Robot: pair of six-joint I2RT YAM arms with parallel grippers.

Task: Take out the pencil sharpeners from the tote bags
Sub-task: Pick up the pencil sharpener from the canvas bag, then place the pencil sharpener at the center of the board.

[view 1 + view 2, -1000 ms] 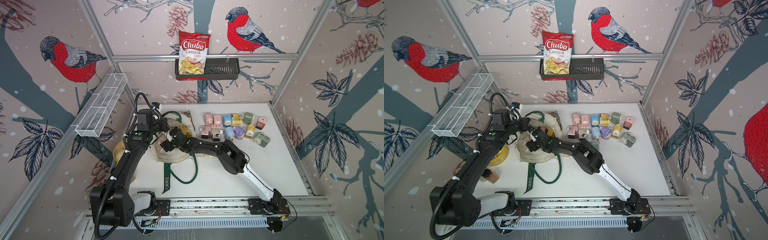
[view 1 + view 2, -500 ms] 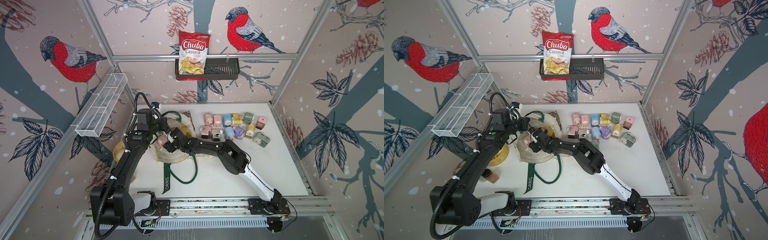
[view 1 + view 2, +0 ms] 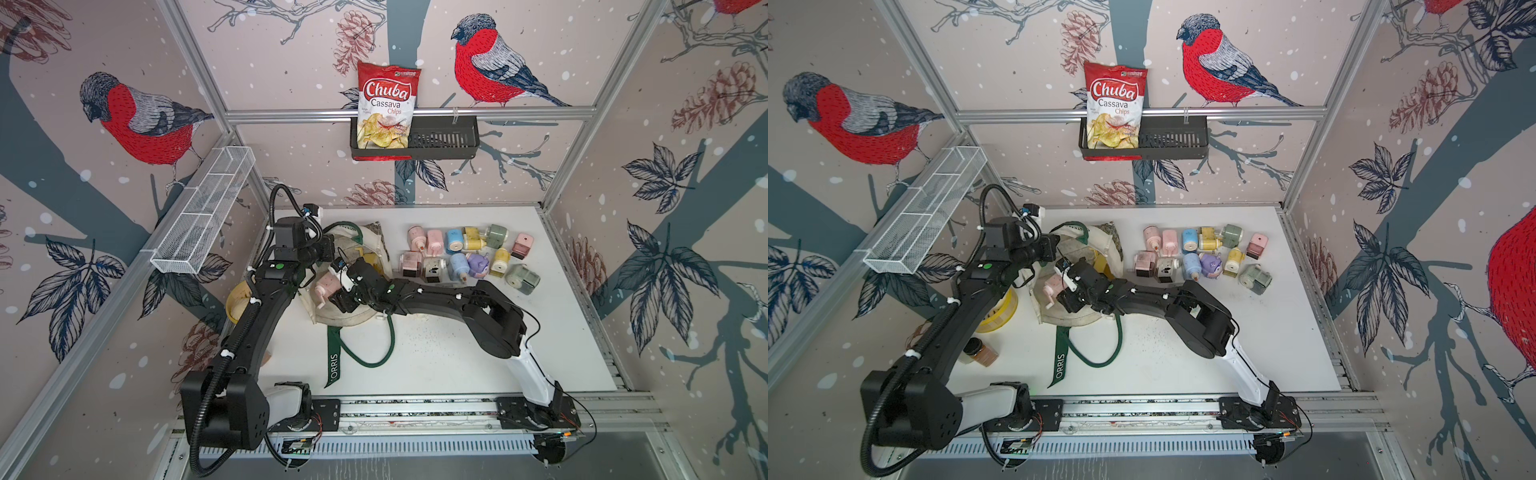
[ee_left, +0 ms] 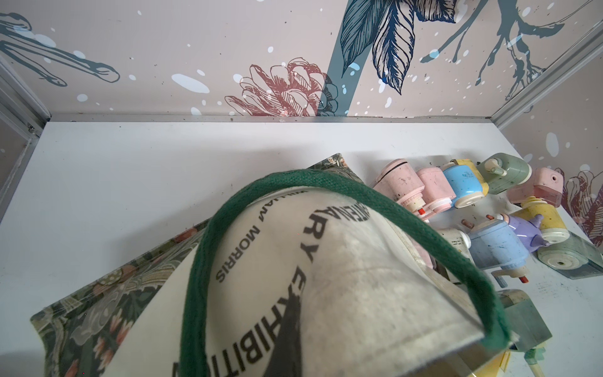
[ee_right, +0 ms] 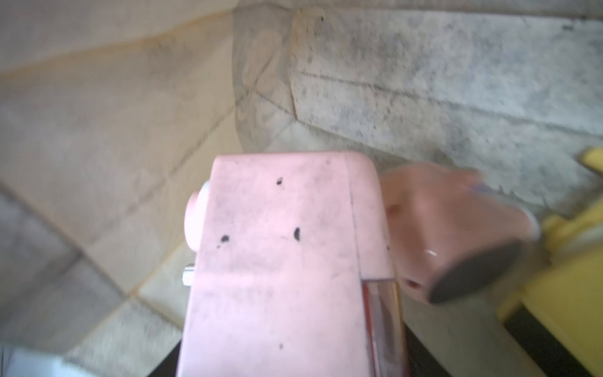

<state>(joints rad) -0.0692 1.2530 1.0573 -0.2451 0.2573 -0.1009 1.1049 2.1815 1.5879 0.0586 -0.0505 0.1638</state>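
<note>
The cream tote bag (image 3: 353, 316) (image 3: 1067, 318) lies at the table's left with its mouth held up. My left gripper (image 3: 328, 249) (image 3: 1054, 245) (image 4: 290, 352) is shut on its canvas rim (image 4: 261, 261). Over that mouth my right gripper (image 3: 334, 291) (image 3: 1065, 291) is shut on a pink pencil sharpener (image 3: 326, 286) (image 3: 1054, 286) (image 5: 277, 261). Inside the bag lie another pink sharpener (image 5: 450, 228) and a yellow one (image 5: 571, 277). Several pastel sharpeners (image 3: 465, 257) (image 3: 1200, 257) (image 4: 473, 212) sit grouped on the table to the right of the bag.
A yellow bowl (image 3: 237, 305) and a brown jar (image 3: 980, 353) stand left of the bag, under my left arm. The bag's green handle (image 3: 374, 357) loops toward the front edge. A chips bag (image 3: 388, 108) sits in a black wall basket, and a wire basket (image 3: 203, 224) hangs on the left wall.
My right gripper has closed on the pink sharpener and raised it out of the bag's mouth into view. The left gripper still holds the rim in the same place.
</note>
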